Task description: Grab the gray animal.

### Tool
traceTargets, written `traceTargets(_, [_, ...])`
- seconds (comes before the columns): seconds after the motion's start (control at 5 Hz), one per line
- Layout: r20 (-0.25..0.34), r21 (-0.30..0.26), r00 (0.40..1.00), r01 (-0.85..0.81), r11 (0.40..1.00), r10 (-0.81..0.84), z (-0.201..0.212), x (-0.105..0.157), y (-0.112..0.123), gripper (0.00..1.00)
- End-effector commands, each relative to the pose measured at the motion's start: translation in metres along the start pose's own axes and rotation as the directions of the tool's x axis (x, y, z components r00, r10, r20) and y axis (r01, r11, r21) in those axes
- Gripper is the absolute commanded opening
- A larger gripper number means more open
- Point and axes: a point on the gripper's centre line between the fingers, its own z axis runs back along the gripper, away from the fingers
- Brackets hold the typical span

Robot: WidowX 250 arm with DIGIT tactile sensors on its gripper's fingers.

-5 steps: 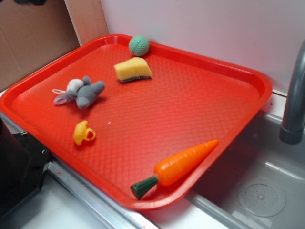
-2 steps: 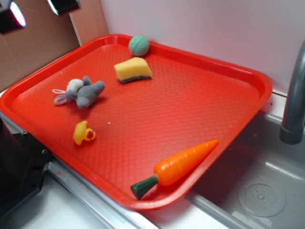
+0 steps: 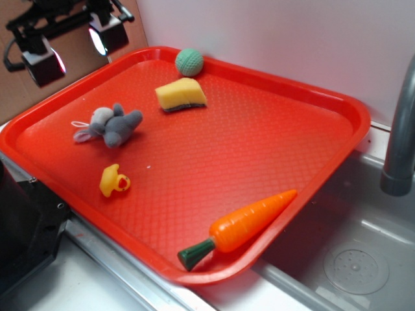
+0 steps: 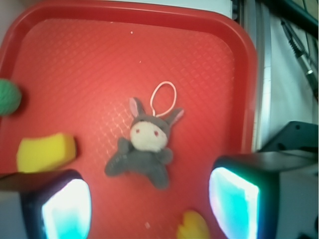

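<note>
While pincer (image 3: 74, 45) gapes, gray animal (image 4: 145, 144) lies below

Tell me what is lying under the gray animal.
Only the red tray lies under the gray animal. Its loop rests flat on the tray too. The patch directly beneath its body is covered.

A small gray plush animal (image 4: 145, 149) with a white face, pale ears and a thin loop is seen lying towards one end of a red plastic tray (image 4: 199, 59). The open gripper (image 4: 149, 209) is seen at the bottom, its fingers (image 4: 234, 204) spread either side.
</note>
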Motion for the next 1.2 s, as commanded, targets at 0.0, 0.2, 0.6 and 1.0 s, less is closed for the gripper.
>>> traceTargets(0.0, [0.083,0.049,0.995,-0.058,0.997,0.054,-0.042,0.008,0.004,1.0])
traceTargets(0.2, [0.149,0.083,0.988,-0.061,0.995,0.048,-0.069,0.005,0.007,1.0])
traceTargets(0.6, [0.18,0.05,0.982,-0.065,0.997,0.055,-0.093,-0.002,0.008,1.0])
traceTargets(1.0, [0.159,0.016,0.987,-0.029,0.999,0.026,-0.083,0.0,0.009,0.0])
